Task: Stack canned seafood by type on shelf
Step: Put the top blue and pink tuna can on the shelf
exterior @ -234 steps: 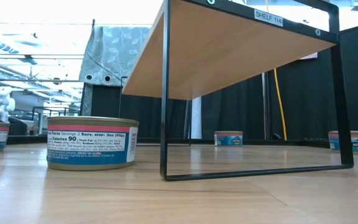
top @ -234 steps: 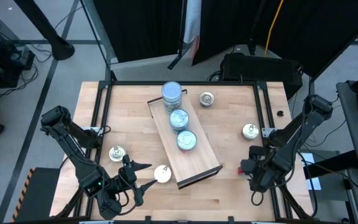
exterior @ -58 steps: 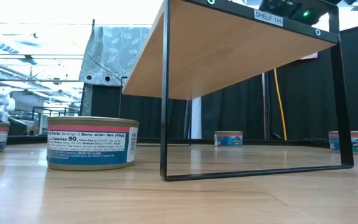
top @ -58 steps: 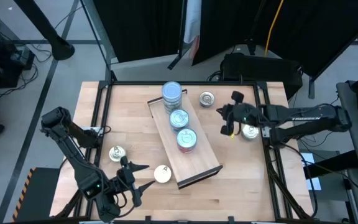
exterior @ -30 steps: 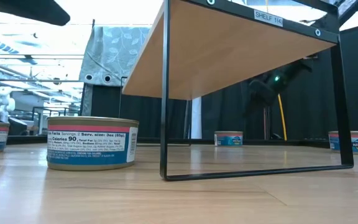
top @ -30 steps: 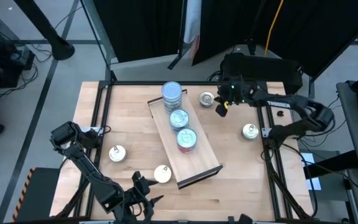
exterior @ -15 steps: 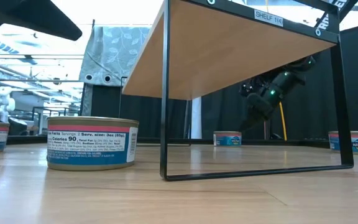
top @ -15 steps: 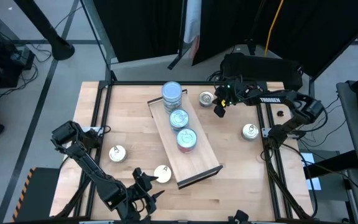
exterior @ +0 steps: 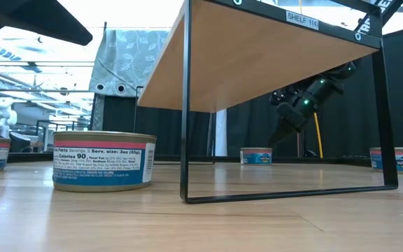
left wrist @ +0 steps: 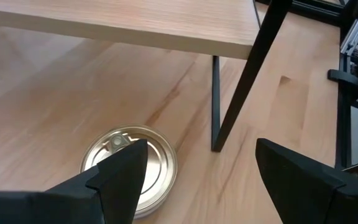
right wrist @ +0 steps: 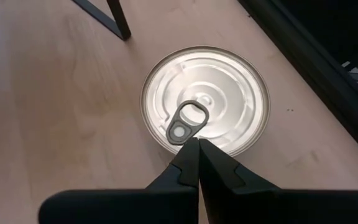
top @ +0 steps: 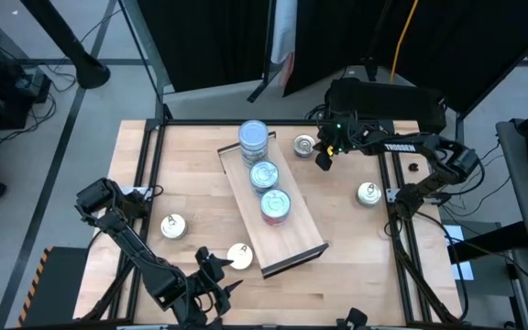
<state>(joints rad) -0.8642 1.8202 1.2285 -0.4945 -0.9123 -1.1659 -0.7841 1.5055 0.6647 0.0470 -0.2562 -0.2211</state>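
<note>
Black curtains and cabling ring the wooden table (top: 191, 174) in the high view. On it the shelf (top: 302, 243) lies on a slant, carrying three groups of blue-topped tins (top: 254, 137). Four silver tins sit loose on the table: one near the far edge (top: 305, 145), one at the right rail (top: 368, 193), two at the near left. The right gripper (top: 323, 161) hangs just beside the far tin; the left gripper (top: 211, 275) waits at the near edge, next to the near tin (top: 239, 256).

Low view: the shelf's underside (exterior: 257, 56) fills the frame, a labelled tin (exterior: 103, 160) stands in front, and the right arm (exterior: 299, 105) comes down behind, above a far tin (exterior: 257, 155).

Left wrist view: the fingers (left wrist: 120, 180) stand wide apart, holding nothing, with a silver tin (left wrist: 132, 165) between and beyond them, near a shelf leg (left wrist: 215, 102).

Right wrist view: the fingers (right wrist: 194, 162) are pressed together, empty, their tips over the rim of a pull-tab tin (right wrist: 205, 109).

Risk: with its fingers together, a descent would jab the lid or skid the tin away; they must spread first to straddle it.
</note>
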